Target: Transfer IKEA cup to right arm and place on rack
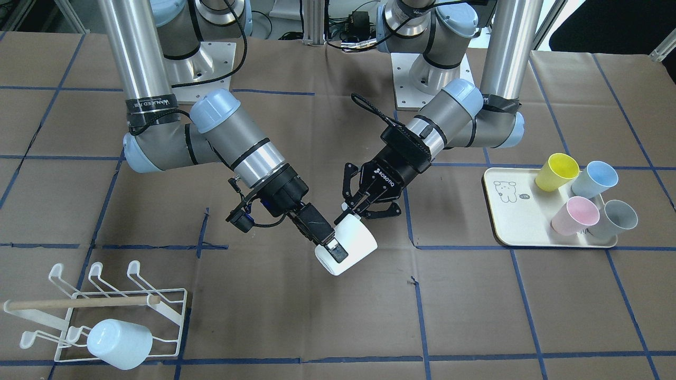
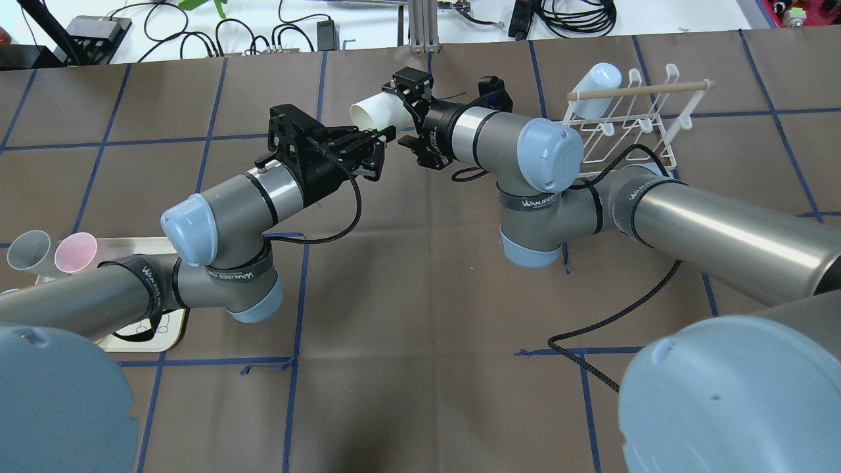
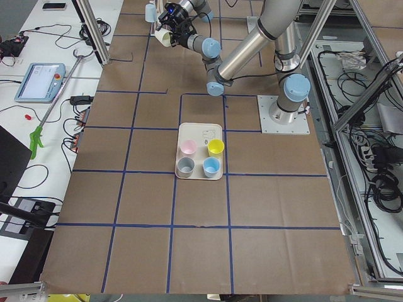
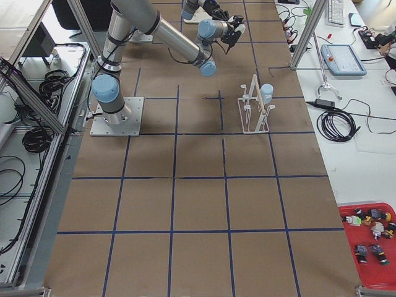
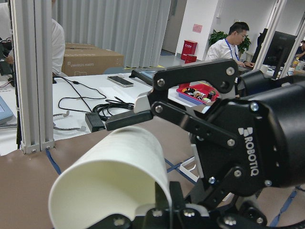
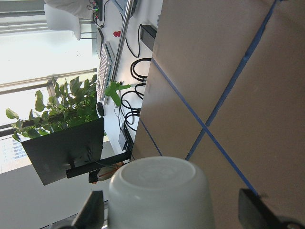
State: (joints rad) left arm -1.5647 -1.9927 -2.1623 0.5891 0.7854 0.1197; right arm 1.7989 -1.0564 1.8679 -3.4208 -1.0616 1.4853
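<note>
Overhead exterior: the handover is caught mid-air, above the table's middle. The IKEA cup [image 2: 378, 110] is pinched at its rim by the clenched left gripper [image 2: 387, 135]. The right gripper [image 6: 169, 214] is spread around the base, with a gap seen beside 1 finger. Closing is needed next, then carriage to the rack [image 1: 79, 304] at far right.

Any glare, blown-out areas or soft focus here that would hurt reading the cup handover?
Right wrist view: windows at upper left blown out, white cup cropped at the bottom. Overhead view: bright streak along the tube of the right arm, handover readable. Front view: even light, sharp. Both side views: handover tiny at the far end, detail lost.
</note>
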